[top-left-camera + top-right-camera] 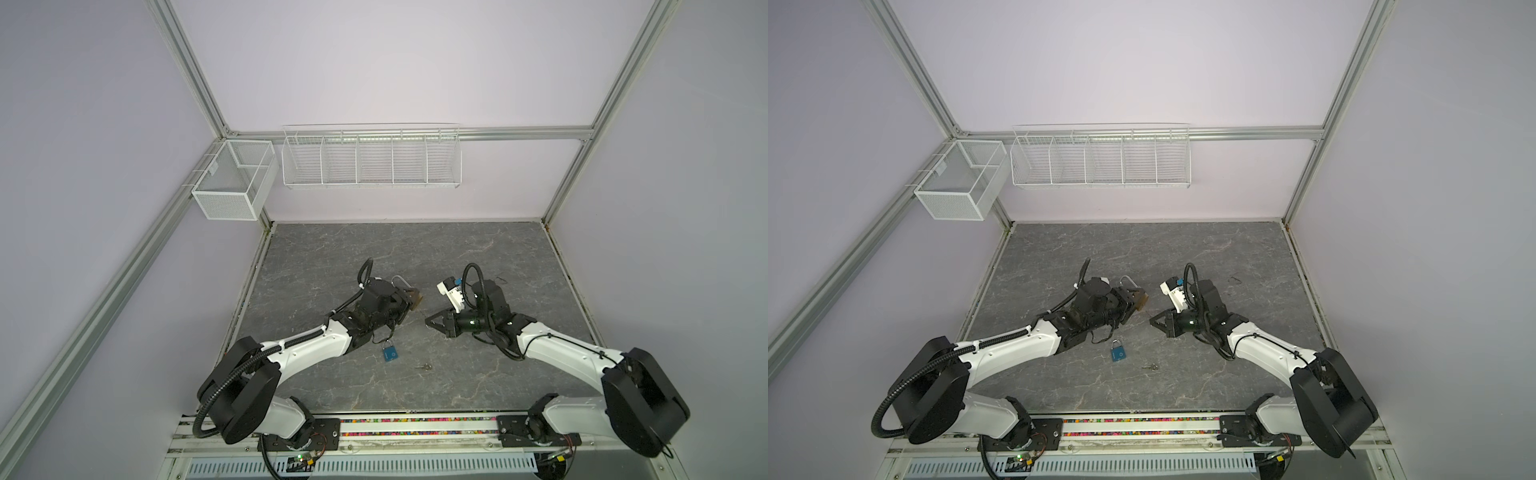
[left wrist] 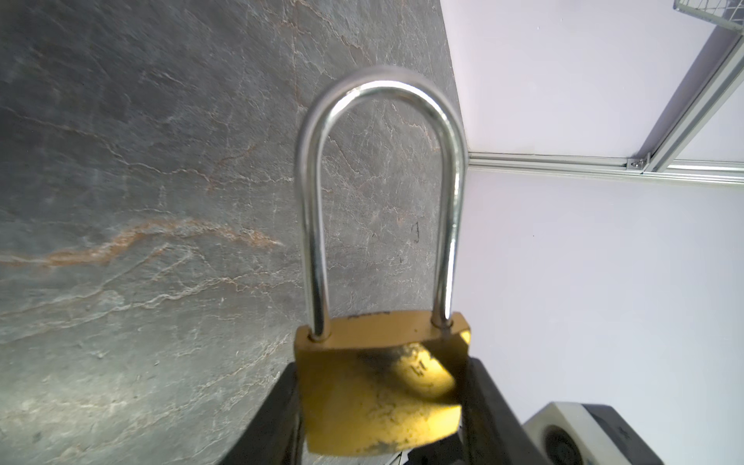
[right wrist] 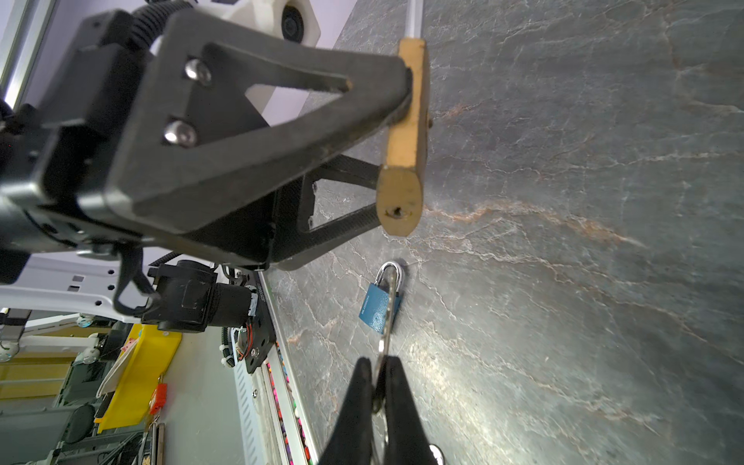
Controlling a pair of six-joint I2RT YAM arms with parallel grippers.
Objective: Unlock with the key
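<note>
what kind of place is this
Probably a robotics lab test cell: robot arms bolted to a rail, an aluminium frame with plain walls around the bench, and a blue padlock and key as practice props.

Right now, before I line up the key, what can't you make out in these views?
Key in the right end effector: edge-on in the right wrist view, so its teeth are unreadable; too small in both top views.
Brass padlock keyhole: hidden behind its body in the left wrist view; slot direction blurred in the right wrist view.
Loose key on the table: too small in both top views.
</note>
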